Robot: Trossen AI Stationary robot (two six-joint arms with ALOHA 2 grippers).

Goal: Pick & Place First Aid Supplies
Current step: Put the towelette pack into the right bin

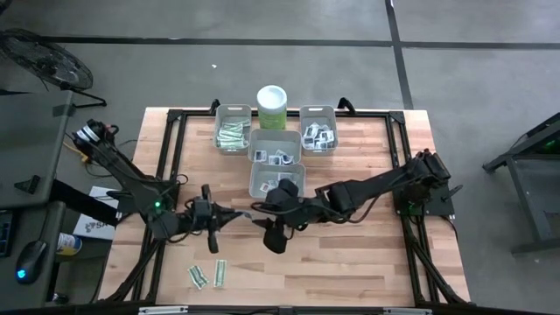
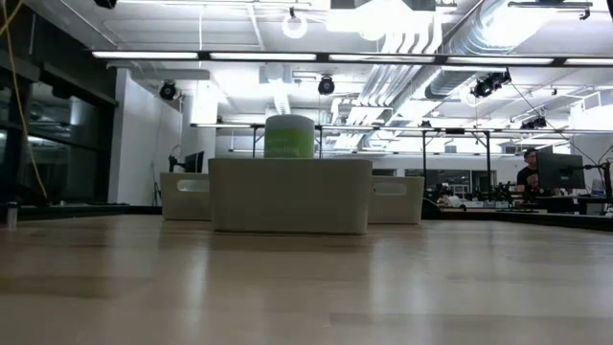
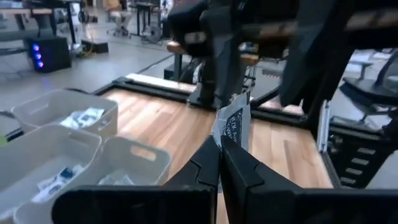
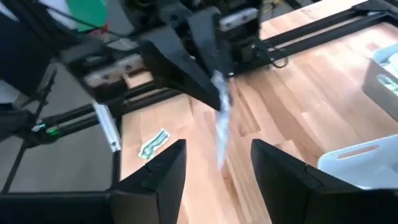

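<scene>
Mid-table, left gripper (image 3: 219,163) jaws clamp a small white dark-printed paper packet (image 3: 231,126) upright; right gripper (image 4: 214,163), jaws apart, faces it just beside.

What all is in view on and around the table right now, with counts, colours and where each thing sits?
Bins: four, grey, clustered at the table's far middle, holding packets.
Canister: one, pale green, white lid, between the far bins.
Green-white strips: two loose, near edge, left of centre.
White packet: one, dark print, pinched in the left gripper.
Person: one, far background.
Left gripper: shut, mid-table.
Right gripper: open, facing it.
</scene>
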